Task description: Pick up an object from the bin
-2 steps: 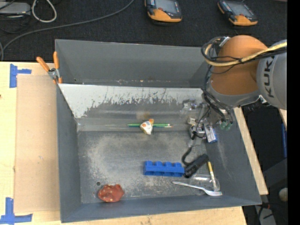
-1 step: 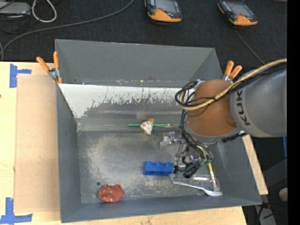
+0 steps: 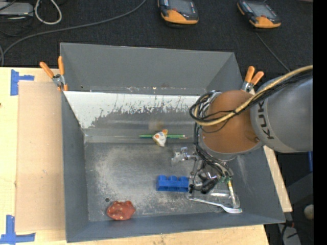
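On the dark floor [image 3: 117, 14] lie an orange-and-black device [image 3: 178, 9], a second device [image 3: 259, 13] and a looped white cable [image 3: 48, 9].

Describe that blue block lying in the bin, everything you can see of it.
The blue block looks like a plastic toy brick, long and flat, with bumps along its top. It lies flat on the bin's grey floor, near the front, right of the middle. The gripper is at its right end; whether they touch is unclear.
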